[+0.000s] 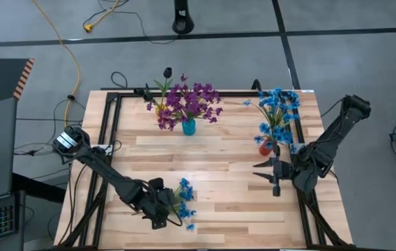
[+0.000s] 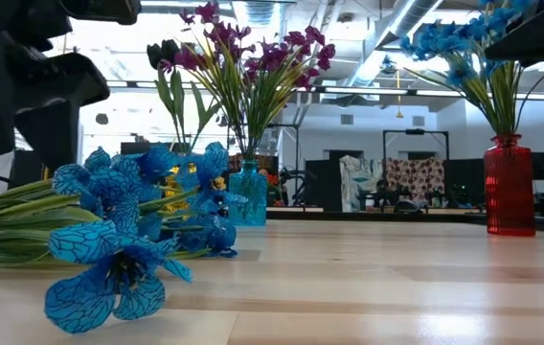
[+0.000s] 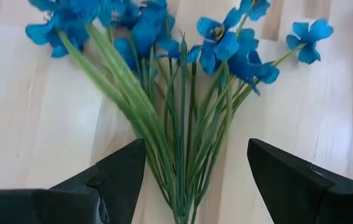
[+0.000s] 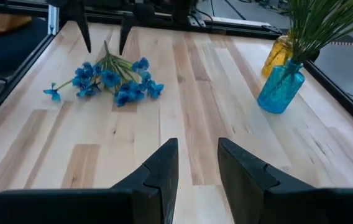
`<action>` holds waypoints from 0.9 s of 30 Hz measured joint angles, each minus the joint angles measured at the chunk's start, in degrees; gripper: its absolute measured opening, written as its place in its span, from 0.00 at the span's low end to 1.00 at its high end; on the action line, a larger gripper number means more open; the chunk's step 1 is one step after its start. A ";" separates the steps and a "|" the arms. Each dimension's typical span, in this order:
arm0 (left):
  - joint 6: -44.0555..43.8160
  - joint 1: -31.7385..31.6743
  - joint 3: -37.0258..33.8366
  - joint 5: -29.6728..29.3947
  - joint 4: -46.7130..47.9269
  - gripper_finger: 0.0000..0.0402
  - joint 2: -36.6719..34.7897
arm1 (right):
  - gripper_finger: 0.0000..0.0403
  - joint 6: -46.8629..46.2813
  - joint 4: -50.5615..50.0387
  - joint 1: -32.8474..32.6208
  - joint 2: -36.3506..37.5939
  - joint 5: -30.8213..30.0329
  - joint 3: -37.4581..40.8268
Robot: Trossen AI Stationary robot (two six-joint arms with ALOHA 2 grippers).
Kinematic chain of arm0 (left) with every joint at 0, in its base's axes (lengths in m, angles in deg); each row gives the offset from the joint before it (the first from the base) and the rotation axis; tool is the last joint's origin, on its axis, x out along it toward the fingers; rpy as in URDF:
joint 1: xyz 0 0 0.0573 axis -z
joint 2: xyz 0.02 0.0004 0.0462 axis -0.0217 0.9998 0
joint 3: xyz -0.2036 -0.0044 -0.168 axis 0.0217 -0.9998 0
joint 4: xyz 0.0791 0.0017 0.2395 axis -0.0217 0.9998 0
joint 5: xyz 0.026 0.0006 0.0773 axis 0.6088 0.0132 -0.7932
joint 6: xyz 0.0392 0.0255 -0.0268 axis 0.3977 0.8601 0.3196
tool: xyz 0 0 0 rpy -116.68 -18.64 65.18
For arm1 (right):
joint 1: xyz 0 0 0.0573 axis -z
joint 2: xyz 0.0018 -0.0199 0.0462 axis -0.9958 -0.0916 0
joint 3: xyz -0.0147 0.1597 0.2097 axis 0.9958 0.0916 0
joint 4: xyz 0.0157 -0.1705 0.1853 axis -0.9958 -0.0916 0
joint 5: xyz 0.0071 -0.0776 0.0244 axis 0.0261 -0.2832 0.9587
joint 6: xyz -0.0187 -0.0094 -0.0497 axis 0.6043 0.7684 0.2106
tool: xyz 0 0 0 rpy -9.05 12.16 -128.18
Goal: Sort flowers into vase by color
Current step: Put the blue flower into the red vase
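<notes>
The left gripper (image 3: pixel 195 180) stands with its two dark fingers spread wide, one on each side of the green stems, and holds nothing; whether the fingers touch the stems cannot be told. The right gripper (image 4: pixel 198 168) has its fingers partly parted with a narrow gap between them, empty, above bare wood.

The left arm reaches from the table's left edge toward the near edge, bent low, its gripper pointing steeply down at the stem end of the bunch. The right arm comes in from the right edge, folded at the elbow, its gripper (image 1: pixel 275 178) facing across the table just in front of the red vase.

The loose bunch of artificial bright blue flowers with long thin green stems (image 1: pixel 184 202) lies flat on the pale wooden slatted table (image 1: pixel 233 202) near its front left part, stems gathered between the left gripper's fingers, blossoms fanned out away from it. In the low view the blue blossoms (image 2: pixel 128 240) rest on the wood close to the camera. A red glass vase holding blue flowers (image 1: pixel 266 146) stands upright near the right edge. A small teal glass vase of purple flowers (image 1: pixel 188 127) stands near the far edge, with a yellow vase (image 4: pixel 278 53) holding a dark blossom just beside it
</notes>
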 joint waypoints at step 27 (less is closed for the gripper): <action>-5.01 3.27 -0.18 -4.53 0.79 0.67 4.83 | 0.34 0.92 8.54 -0.17 -8.25 0.51 -1.88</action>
